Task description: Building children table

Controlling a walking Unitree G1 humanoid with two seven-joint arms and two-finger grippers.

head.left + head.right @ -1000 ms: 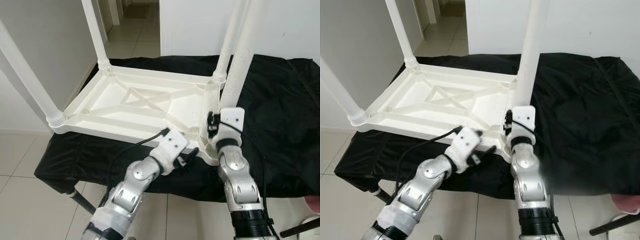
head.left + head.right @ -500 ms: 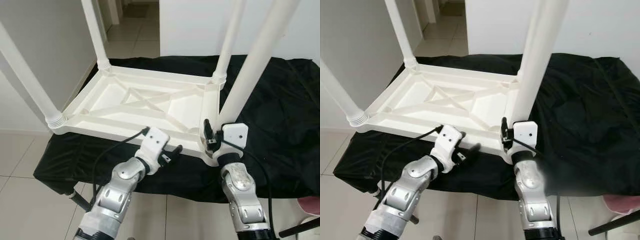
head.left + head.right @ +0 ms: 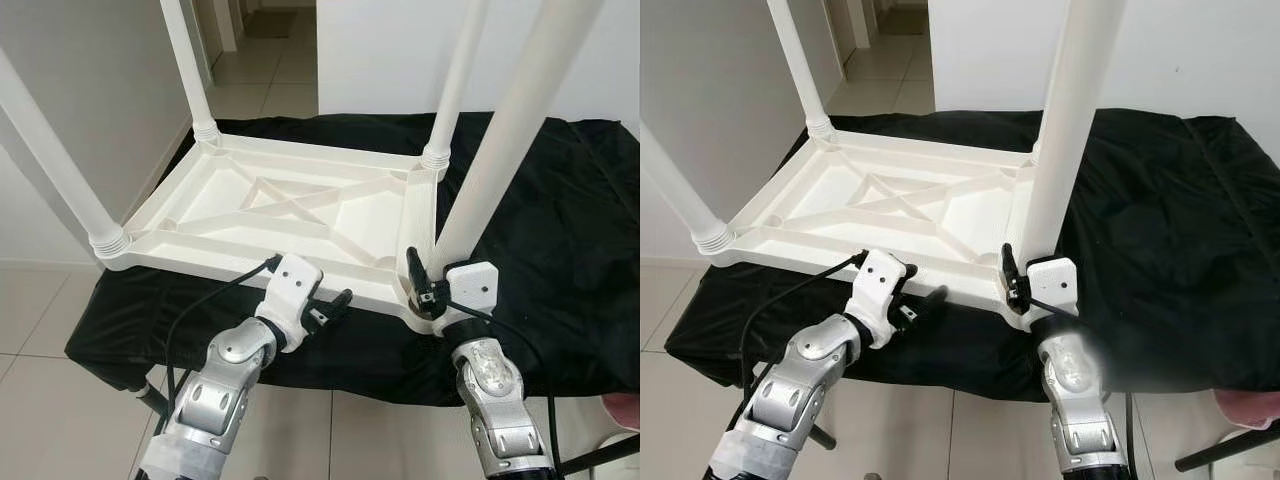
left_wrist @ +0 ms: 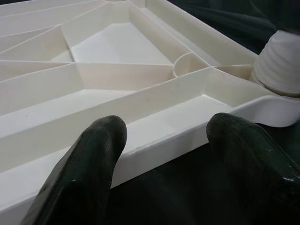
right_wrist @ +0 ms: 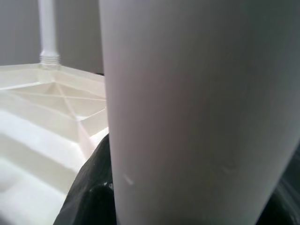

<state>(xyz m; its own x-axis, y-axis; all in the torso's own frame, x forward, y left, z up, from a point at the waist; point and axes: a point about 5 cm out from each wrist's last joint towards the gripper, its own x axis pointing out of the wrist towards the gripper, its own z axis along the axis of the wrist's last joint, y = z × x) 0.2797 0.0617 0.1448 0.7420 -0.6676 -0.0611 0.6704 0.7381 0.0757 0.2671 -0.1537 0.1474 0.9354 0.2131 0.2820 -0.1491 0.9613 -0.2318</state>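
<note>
Tabletop: white plastic children's tabletop (image 3: 290, 205) lies upside down on the black cloth (image 3: 560, 230) that covers the carrying table, ribbed underside up; its long axis runs left to right across the scene, with one long edge near the robot.
Far-left leg: leg (image 3: 188, 62) stands upright in the far-left corner socket, pointing straight up.
Near-left leg: leg (image 3: 50, 150) sits in the near-left corner and leans out to the left.
Left tool: left tool (image 3: 336, 304) hovers just at the near long edge, right of its middle; the wrist view has its two black fingers (image 4: 89, 164) spread wide either side of the rim, gripping nothing.
Far-right leg: leg (image 3: 455, 75) rises from the far-right socket, close to upright.
Near-right leg: leg (image 3: 510, 140) has its foot at the near-right corner socket and tilts up and to the right, so it looks not yet squarely seated.
Right tool: right tool (image 3: 428, 292) is clasped round the base of that leg, just above the socket.
Step in hand: seating the near-right leg, by my reading.
Doing it well: bring the leg upright over its socket before pressing or turning; let the left tool pinch the near rim so the top cannot slide on the cloth.
</note>
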